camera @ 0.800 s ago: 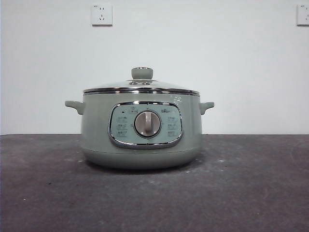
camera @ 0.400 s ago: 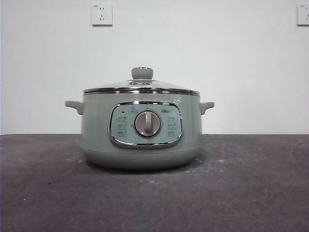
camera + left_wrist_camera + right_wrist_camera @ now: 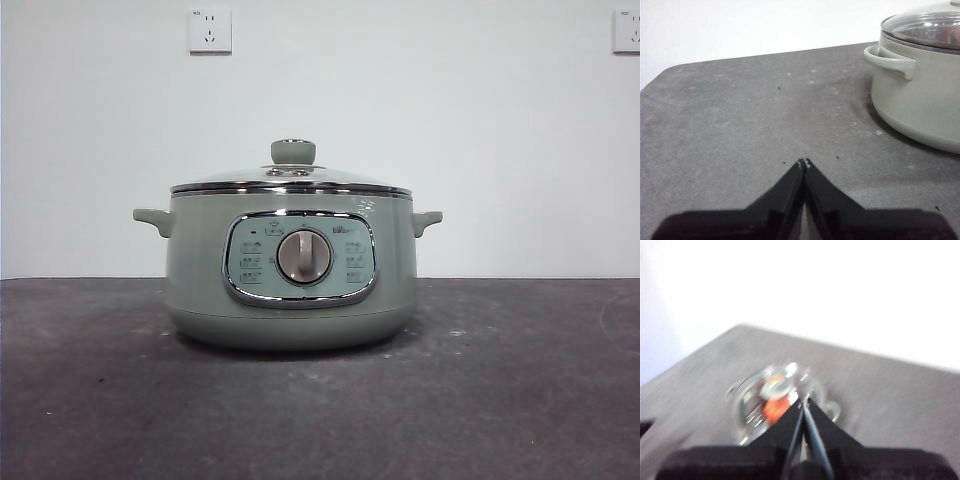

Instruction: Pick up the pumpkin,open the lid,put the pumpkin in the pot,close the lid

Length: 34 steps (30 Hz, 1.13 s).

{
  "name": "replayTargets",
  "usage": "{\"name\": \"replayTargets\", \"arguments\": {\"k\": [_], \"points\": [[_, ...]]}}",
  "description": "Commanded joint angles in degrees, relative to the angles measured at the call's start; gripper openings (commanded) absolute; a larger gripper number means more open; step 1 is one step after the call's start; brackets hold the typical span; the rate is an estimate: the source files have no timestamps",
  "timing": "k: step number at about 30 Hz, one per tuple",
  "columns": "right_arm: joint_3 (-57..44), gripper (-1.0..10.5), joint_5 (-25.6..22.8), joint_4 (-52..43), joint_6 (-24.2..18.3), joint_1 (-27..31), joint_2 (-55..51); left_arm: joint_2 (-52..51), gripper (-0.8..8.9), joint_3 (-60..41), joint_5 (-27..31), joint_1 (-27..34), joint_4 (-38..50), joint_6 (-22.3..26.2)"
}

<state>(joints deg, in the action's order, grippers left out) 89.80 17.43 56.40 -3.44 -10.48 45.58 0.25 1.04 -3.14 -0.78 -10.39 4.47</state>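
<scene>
Shifted a hair toward frame left against the earlier front views, otherwise unchanged: one pot point(image 3: 290, 270) at frame centre on the dark table point(image 3: 520, 380), one lid point(image 3: 291, 180) seated on its rim, knob up. Judged nearly finished: seen through the glass in the blurred right wrist view, one orange blob, apparently the pumpkin point(image 3: 775, 409), inside the covered pot, so picking, opening, dropping in and closing look done, with only pulling clear left. Two grippers: left gripper point(image 3: 804, 162) low over bare table beside the pot's handle, jaws clenched on nothing; right gripper point(image 3: 804, 399) high above the lid, jaws likewise pressed together, empty.
</scene>
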Motion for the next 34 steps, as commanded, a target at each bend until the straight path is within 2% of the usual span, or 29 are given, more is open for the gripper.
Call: {"name": "replayTargets", "arguments": {"k": [1,5,11,16,22,34], "points": [[-9.4,0.0,0.1,-8.7,-0.9,4.7,-4.4,-0.2,-0.04,-0.9,0.1,0.2,0.1,-0.3],[-25.3,0.0,0.1,-24.4,-0.9,7.6,-12.7,-0.2,-0.04,-0.9,0.1,0.2,0.1,-0.3],[-46.5,0.0,-0.5,-38.7,-0.9,8.7,-22.5,-0.2,-0.04,-0.9,0.1,0.2,0.1,-0.3],[-61.5,0.0,-8.2,-47.2,1.2,8.5,-30.3,-0.2,-0.04,-0.9,0.1,0.2,0.1,-0.3],[-73.5,0.0,-15.1,-52.5,4.0,7.1,-36.6,-0.2,-0.04,-0.9,0.1,0.2,0.1,-0.3],[-85.7,0.0,-16.3,-53.4,5.4,5.4,-43.5,-0.2,-0.04,-0.9,0.1,0.2,0.1,-0.3]]}}
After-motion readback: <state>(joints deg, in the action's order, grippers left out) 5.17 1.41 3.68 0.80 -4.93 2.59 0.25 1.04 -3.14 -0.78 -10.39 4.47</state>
